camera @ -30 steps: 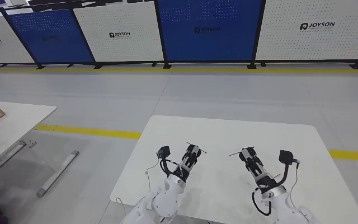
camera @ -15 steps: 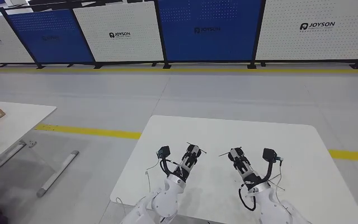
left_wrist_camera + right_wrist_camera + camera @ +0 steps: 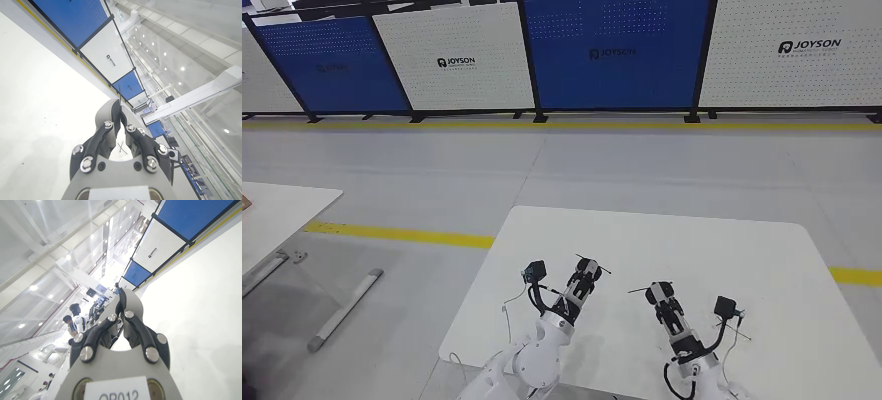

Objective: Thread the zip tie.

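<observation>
Right hand (image 3: 657,291) neared left hand (image 3: 589,266); each pinches zip tie (image 3: 119,92).

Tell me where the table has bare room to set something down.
The table is bare across its far half and along its right side. The near edge is crowded: the left tool and right tool hold zip ties, close together.

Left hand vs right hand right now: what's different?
Left hand sits farther out on the table; right hand is nearer the robot. The zip tie sticks out past the left hand's tips, and past the right hand's too. Both are shut on black zip tie.
</observation>
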